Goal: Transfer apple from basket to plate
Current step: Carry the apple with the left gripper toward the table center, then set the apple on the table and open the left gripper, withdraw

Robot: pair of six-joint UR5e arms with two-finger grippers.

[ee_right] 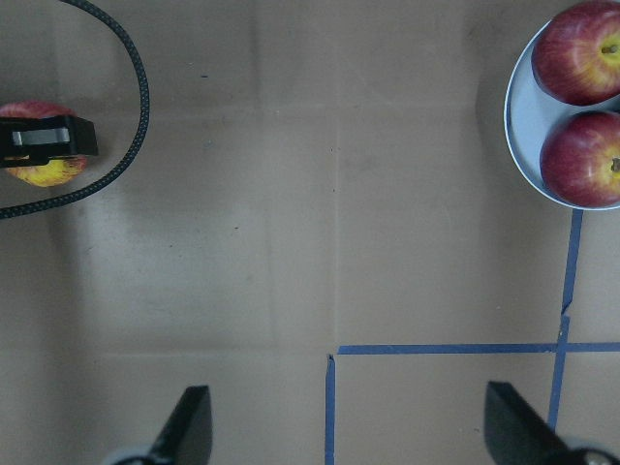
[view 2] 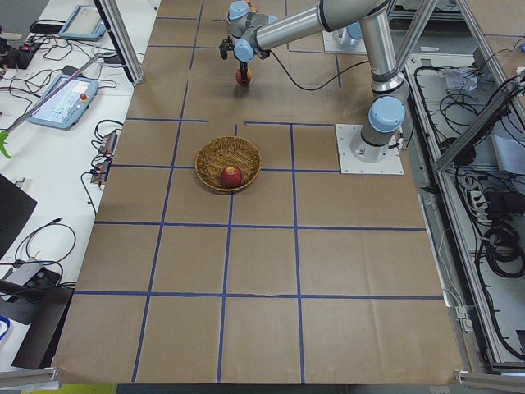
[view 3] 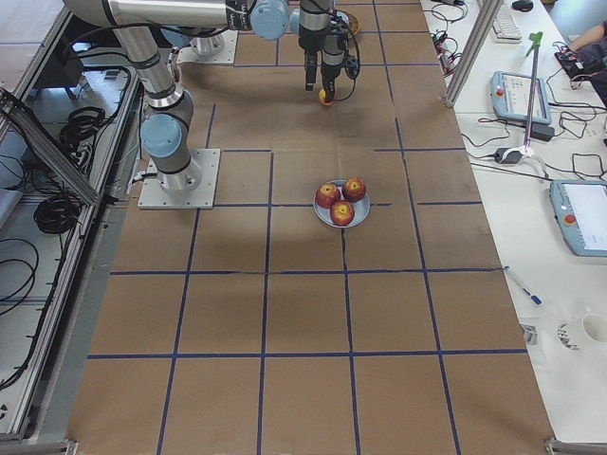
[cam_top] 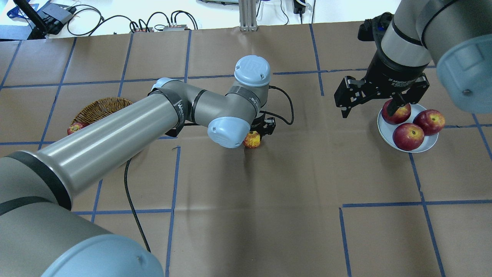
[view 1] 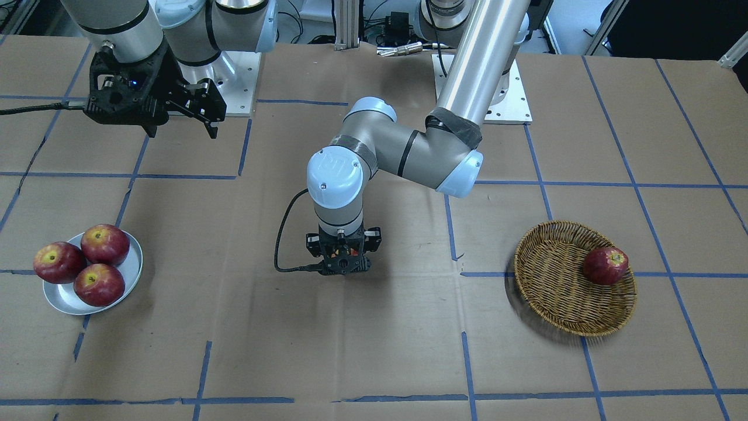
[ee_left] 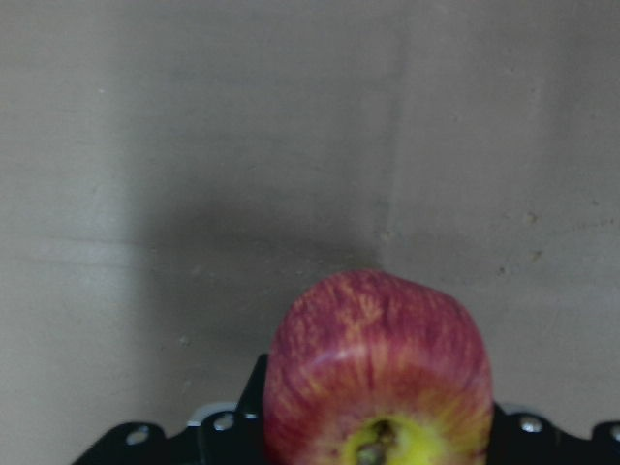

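My left gripper (view 1: 345,262) is opening around the apple (cam_top: 252,140), pale red streaked with yellow, over the middle of the table and pointing straight down. In the left wrist view the apple (ee_left: 378,387) fills the lower centre, with its shadow on the brown paper below. The wicker basket (view 1: 555,280) sits on the robot's left and holds one dark red apple (view 1: 605,266). The metal plate (view 1: 132,276) on the robot's right holds three dark red apples. My right gripper (cam_top: 368,111) is open and empty, raised beside the plate (cam_top: 384,134).
Brown paper with blue tape lines covers the table. The left gripper's black cable (view 1: 284,234) loops beside it. The right wrist view shows the plate's edge (ee_right: 514,136) at the upper right and the left gripper's apple (ee_right: 39,172) at the far left.
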